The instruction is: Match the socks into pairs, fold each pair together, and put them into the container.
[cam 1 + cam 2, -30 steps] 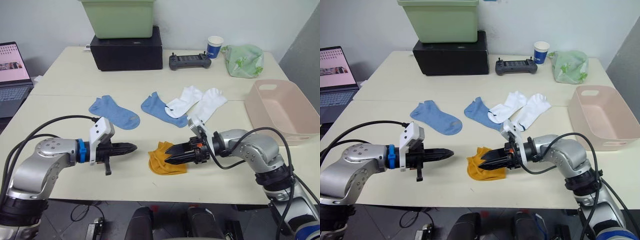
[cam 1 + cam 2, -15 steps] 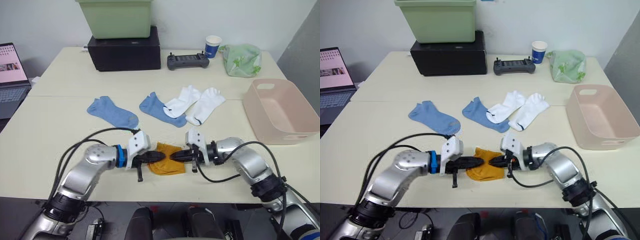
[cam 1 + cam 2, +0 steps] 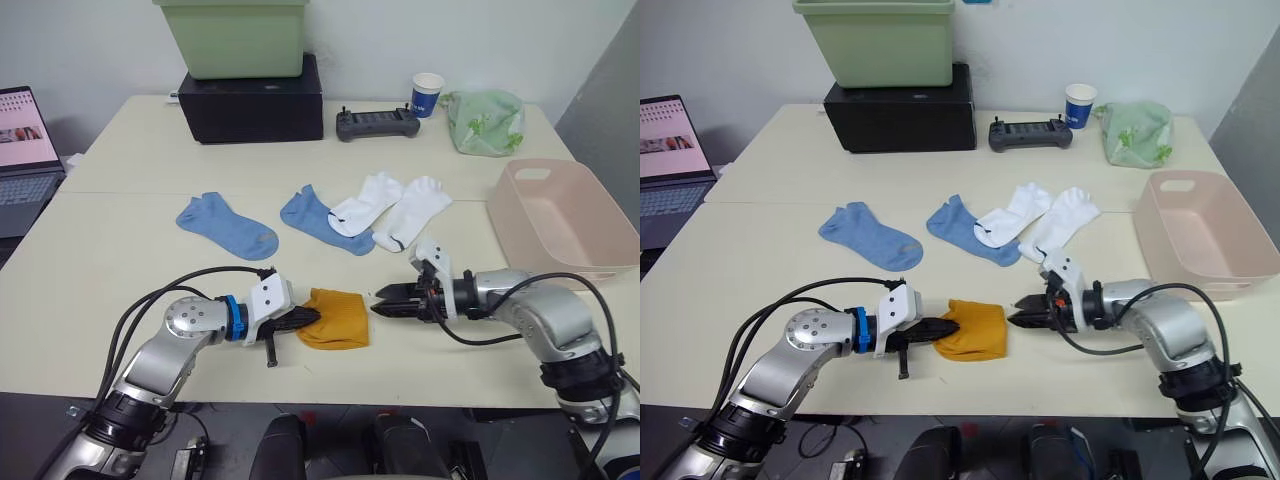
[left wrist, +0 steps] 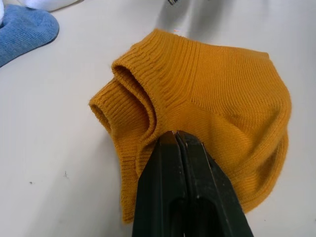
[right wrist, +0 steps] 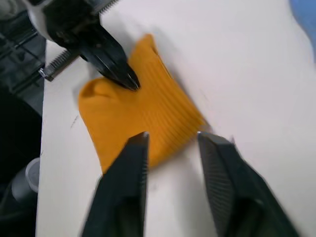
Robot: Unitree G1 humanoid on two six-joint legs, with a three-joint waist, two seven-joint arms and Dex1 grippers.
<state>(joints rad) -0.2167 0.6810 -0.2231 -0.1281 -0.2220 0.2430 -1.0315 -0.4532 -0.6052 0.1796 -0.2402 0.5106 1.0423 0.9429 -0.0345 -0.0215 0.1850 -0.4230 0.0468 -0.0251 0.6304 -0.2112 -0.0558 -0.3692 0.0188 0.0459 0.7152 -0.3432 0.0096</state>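
Note:
The mustard-orange socks (image 3: 335,318) lie folded in a flat bundle near the table's front edge. My left gripper (image 3: 310,318) is shut, its tips pressed onto the bundle's left edge (image 4: 174,134). My right gripper (image 3: 378,308) is open just right of the bundle and clear of it, nothing between its fingers (image 5: 140,148). Two light blue socks (image 3: 228,225) (image 3: 322,218) and two white socks (image 3: 365,200) (image 3: 415,212) lie spread out behind. The pale pink container (image 3: 507,222) stands at the right.
At the back stand a light green bin (image 3: 235,35) on a black box (image 3: 250,95), a controller (image 3: 377,123), a paper cup (image 3: 428,93) and a pale green bag (image 3: 485,120). A laptop (image 3: 25,150) sits at the far left.
My right gripper has let go of the orange bundle, opened and drawn back to the right. My left gripper came in from the left and stays on the bundle, which lies flatter.

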